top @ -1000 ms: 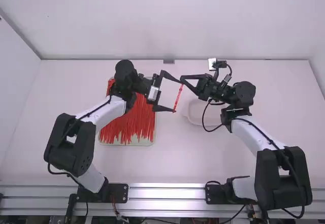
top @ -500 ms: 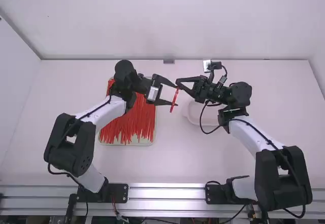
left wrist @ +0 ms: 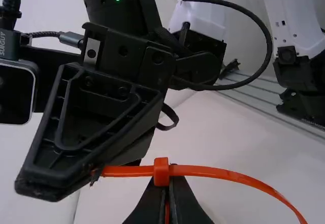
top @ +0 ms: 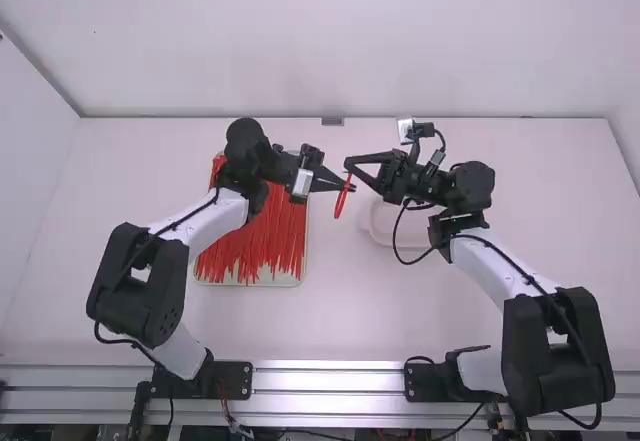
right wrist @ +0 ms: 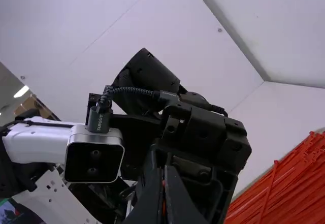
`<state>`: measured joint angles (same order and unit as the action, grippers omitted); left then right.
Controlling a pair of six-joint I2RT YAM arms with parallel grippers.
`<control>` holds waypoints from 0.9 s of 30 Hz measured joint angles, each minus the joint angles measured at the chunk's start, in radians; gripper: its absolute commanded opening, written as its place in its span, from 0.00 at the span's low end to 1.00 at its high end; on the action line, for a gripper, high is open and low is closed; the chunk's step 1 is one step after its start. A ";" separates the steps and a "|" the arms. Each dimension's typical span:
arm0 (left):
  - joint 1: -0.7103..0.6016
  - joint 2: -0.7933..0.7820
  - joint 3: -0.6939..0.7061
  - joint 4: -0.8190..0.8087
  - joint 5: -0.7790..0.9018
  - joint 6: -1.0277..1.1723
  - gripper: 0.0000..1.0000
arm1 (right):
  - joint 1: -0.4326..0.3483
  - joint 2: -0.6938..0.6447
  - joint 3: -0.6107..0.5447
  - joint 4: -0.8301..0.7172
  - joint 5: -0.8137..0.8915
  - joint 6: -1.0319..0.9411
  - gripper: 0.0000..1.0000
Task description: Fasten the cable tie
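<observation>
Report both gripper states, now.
Left gripper: shut on the cable tie, at its head.
Right gripper: shut on the same tie's strap.

Robotics lab, test bench. Left arm (top: 200, 219) and right arm (top: 500, 266) stand bolted to a metal rail (top: 330, 371) at the edge of a white table (top: 560, 211). Plain white walls (top: 300, 31) box the bench in. Right wrist camera (top: 412, 127) and left wrist camera (right wrist: 94, 158) each run on a braided lead. Loose wiring (top: 232, 421) hangs under the rail.

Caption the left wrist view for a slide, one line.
Left gripper pinches the orange cable tie at its head; right gripper grips the strap beside it.
</observation>
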<state>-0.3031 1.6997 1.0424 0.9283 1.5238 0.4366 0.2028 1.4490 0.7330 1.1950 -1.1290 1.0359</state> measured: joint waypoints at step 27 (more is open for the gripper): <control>-0.002 -0.017 0.016 -0.428 -0.080 0.130 0.02 | -0.009 0.008 -0.005 0.020 -0.018 0.008 0.00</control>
<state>-0.3050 1.6829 1.0580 0.4999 1.4437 0.5663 0.1936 1.4570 0.7277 1.2148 -1.1465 1.0439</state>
